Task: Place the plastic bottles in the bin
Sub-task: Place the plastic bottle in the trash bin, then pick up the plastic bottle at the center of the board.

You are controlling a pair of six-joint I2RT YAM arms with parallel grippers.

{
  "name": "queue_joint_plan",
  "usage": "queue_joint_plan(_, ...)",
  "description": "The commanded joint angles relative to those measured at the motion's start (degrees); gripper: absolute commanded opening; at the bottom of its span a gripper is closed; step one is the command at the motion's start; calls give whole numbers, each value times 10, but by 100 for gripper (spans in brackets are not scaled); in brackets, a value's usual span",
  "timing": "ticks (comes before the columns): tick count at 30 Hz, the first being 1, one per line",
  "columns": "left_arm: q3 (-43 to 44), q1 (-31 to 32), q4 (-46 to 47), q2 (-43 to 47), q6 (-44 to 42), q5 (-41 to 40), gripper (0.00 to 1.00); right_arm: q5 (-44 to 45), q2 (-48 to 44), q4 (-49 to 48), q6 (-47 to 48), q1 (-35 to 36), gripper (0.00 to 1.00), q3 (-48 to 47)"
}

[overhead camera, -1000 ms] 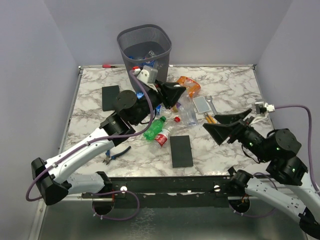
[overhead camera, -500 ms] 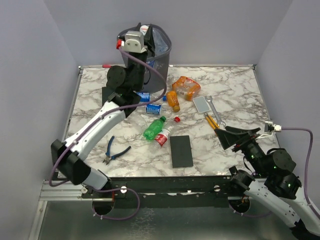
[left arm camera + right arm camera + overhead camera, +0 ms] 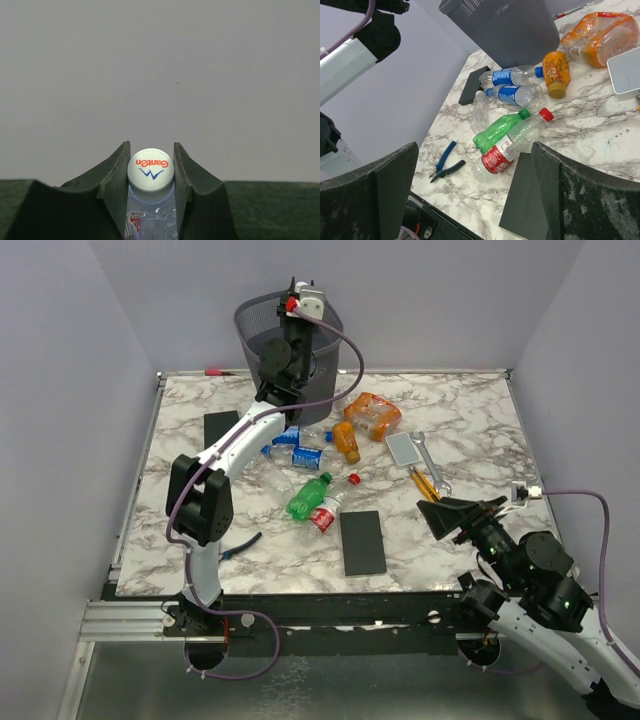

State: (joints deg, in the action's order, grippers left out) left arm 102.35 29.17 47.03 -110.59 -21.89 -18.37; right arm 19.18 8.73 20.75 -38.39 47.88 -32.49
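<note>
Left tool (image 3: 296, 292) up at the rim of the dark grey wire-mesh bin (image 3: 325, 380) on the marble desk's (image 3: 470, 410) far edge, right tool (image 3: 455, 515) low at near right, jaws spread wide, empty, left wrist view, tool clamped on a clear white-capped plastic bottle (image 3: 150, 171), right wrist view, green plastic bottle (image 3: 497, 132) and blue-labelled clear bottles (image 3: 512, 93) lying beside the bin

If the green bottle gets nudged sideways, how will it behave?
Lying on its side, the green bottle would probably roll. It looks empty, so likely light. It seems to touch the red-labelled bottle, which may shift too.

Grey mesh bin (image 3: 326, 368), green bottle (image 3: 308, 496), marbled table (image 3: 470, 420)
</note>
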Motion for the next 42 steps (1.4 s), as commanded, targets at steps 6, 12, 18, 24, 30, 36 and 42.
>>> queue_joint_plan(6,-15,7,-5,-46,-11,57,7,25,9,25,19,-1,98,5)
queue_joint_plan(12,-28,7,-2,-41,-5,43,67,30,4,30,15,-1,98,10)
queue_joint_plan(18,20,14,9,-24,32,19,99,34,10,40,20,-1,98,-4)
queue_joint_plan(24,38,113,16,33,-46,-51,99,40,26,41,25,-1,98,-16)
queue_joint_plan(30,-127,234,14,172,-152,-128,99,38,60,61,33,-1,98,-39)
queue_joint_plan(36,-291,308,-155,348,-21,-296,99,-14,150,72,63,-2,98,-66)
queue_joint_plan(42,-421,304,-461,490,219,-272,99,-48,327,53,28,-1,96,-83)
